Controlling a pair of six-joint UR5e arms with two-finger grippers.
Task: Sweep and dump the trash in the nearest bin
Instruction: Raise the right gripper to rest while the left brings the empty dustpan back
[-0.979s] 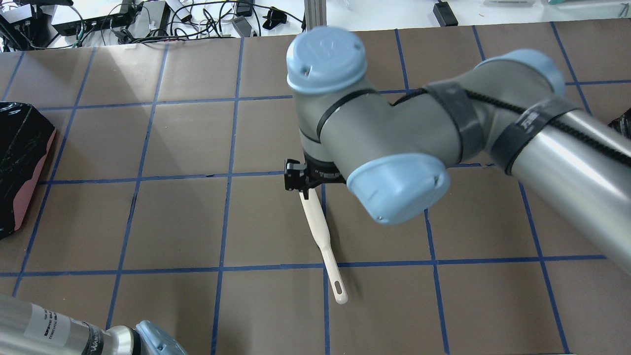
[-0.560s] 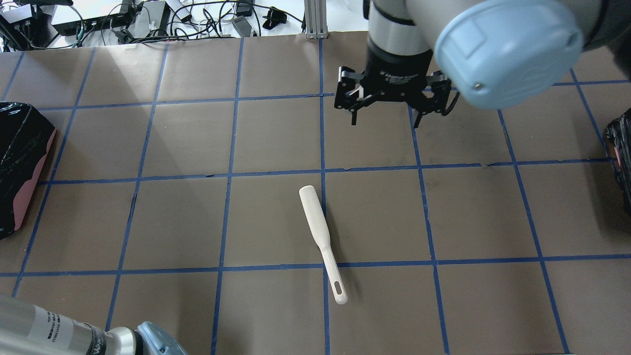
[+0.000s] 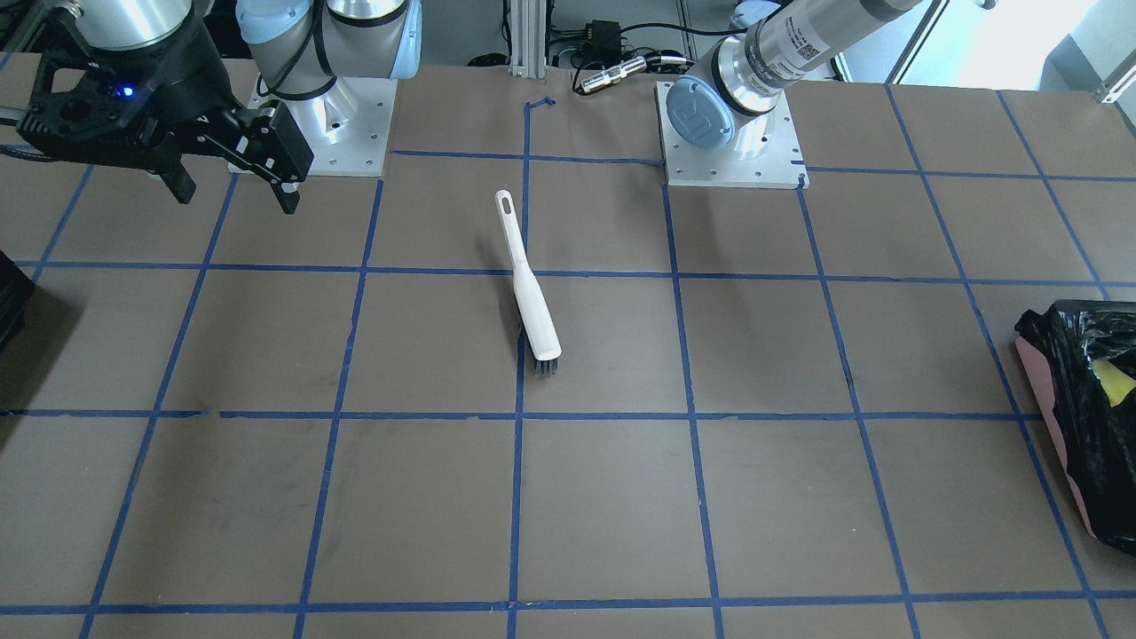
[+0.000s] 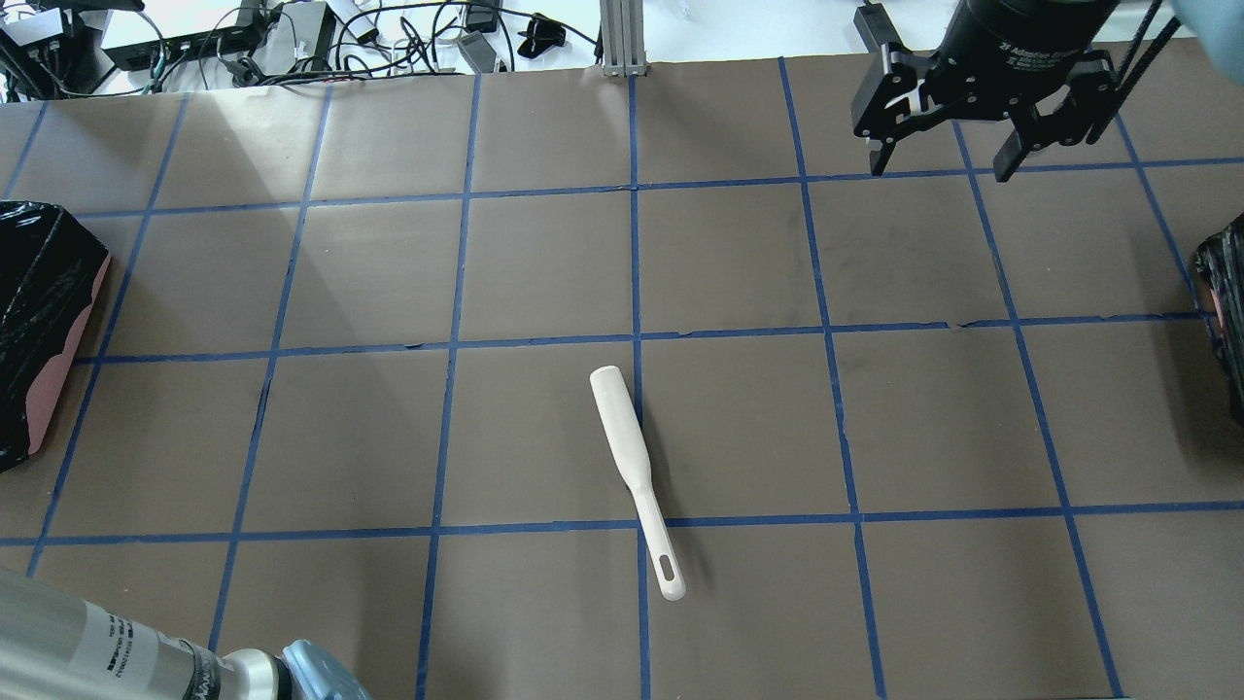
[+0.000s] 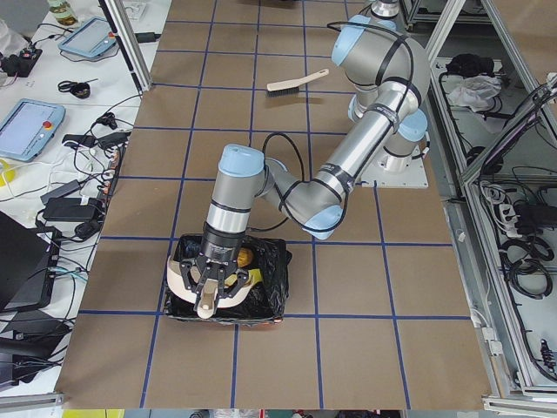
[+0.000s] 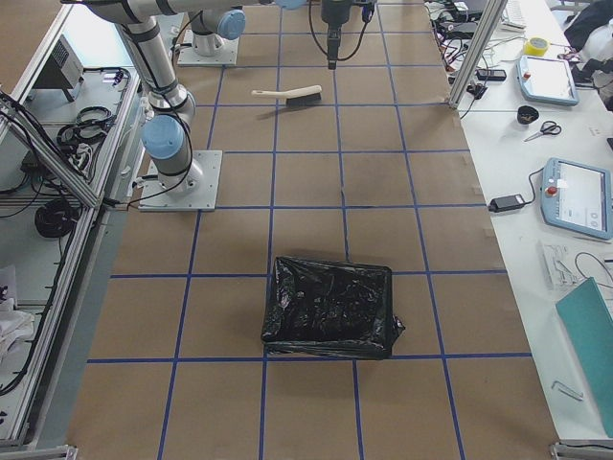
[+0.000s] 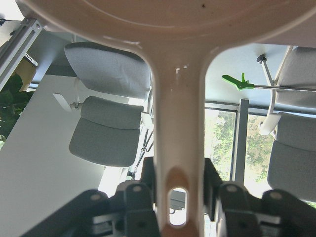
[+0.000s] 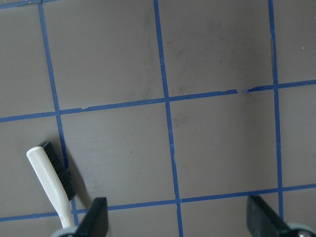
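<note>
On the gridded brown table, sweeping looks finished: our right gripper, jaws apart, has abandoned the white long-handled brush, while our left gripper clamps the white plastic dustpan over the black-lined pink bin.

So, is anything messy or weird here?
Nothing really. The brush lies flat on the table by itself, the dustpan hangs over the bin, and the trash is inside, none spilled.
</note>
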